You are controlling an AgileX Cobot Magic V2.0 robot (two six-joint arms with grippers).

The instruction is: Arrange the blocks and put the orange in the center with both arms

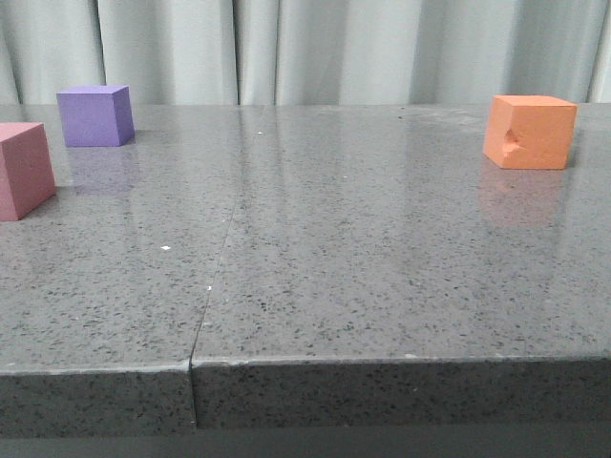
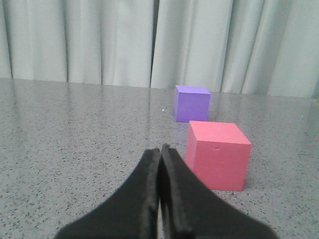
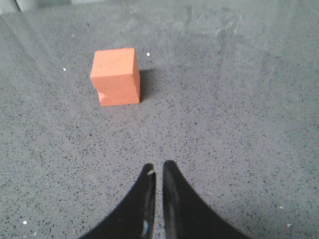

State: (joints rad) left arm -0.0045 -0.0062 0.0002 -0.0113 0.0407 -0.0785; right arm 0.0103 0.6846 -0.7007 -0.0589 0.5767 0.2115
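1. Three cubes rest on my counter (image 1: 382, 248) in the front view: the orange cube (image 1: 530, 131) well apart from the purple cube (image 1: 94, 115), the pink-red cube (image 1: 23, 170) just beside the purple. None is moved yet, I judge.
2. Left wrist view: my left jaws (image 2: 160, 149) are pressed together, empty, near the pink-red cube.
3. Right wrist view: my right jaws (image 3: 158, 169) are nearly closed, empty. They must open and reach the orange, which sits squarely with no long axis.

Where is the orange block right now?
In the front view, the orange block sits alone at the table's far right, far from the purple block and pink-red block at left.
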